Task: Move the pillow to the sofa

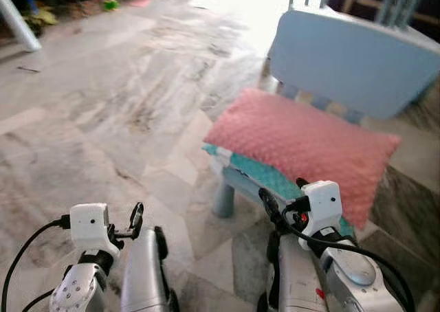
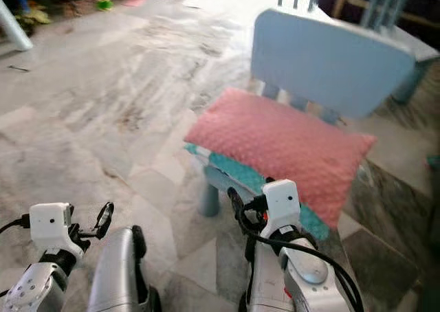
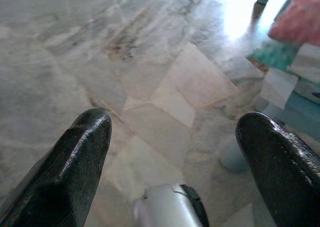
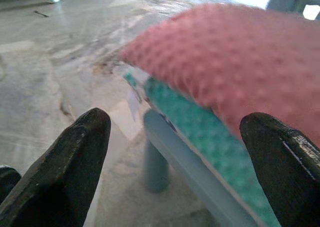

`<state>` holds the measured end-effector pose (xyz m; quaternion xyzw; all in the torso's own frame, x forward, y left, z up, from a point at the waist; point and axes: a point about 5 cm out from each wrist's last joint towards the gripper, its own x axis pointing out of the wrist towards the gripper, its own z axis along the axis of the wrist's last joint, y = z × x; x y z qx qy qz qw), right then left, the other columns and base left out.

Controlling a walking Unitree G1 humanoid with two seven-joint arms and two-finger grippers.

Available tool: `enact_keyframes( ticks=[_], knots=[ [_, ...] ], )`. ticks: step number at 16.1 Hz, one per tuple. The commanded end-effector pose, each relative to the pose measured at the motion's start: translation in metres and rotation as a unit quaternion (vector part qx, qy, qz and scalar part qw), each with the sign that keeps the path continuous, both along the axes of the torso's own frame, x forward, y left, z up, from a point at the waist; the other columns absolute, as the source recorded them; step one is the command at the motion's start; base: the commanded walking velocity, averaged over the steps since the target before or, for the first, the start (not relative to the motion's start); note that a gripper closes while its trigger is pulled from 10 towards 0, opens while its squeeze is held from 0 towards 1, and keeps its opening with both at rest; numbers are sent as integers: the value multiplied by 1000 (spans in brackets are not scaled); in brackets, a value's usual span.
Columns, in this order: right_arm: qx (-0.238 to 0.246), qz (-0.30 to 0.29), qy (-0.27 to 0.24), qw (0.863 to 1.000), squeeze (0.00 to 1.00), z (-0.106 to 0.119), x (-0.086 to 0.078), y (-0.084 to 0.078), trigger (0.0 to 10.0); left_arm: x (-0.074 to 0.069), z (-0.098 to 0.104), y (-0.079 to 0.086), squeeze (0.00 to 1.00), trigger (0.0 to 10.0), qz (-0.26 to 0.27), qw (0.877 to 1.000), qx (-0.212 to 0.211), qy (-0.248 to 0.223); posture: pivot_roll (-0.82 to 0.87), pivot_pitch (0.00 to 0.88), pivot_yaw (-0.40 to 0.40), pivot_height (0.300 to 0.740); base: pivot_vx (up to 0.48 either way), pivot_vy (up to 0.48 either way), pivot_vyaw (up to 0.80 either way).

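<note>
A pink, bumpy pillow lies on the seat of a small light-blue chair, on top of a teal layer that shows along the seat's front edge. My right gripper is open just in front of the pillow's near corner, without touching it. My left gripper is open over the floor, left of the chair, with the pillow off to its side. Both silver arms rise from the bottom edge of the head views.
Marbled stone floor stretches to the left and beyond the chair. A white leg and a green item stand far left at the back. More blue furniture and dark furniture sit behind the chair on the right.
</note>
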<state>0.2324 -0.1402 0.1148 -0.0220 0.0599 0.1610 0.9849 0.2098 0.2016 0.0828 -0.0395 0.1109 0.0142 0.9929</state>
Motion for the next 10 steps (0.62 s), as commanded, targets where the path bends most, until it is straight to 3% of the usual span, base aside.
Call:
enact_keyframes(
  ticks=[1,6,10],
  knots=[
    [1,0,-4,1000,0,1,-2,0,10000,-2,-4,3,0,10000,1,1000,6,9,-74,166,-7,430,0,0,0],
    [5,-10,-14,1000,0,4,4,-1,10000,8,-2,7,0,10000,8,1000,8,1,-78,138,2,368,0,0,0],
    [7,-18,-34,999,0,9,12,-1,10000,27,6,19,0,10000,33,999,16,-23,-81,103,11,329,0,0,0]
  ],
)
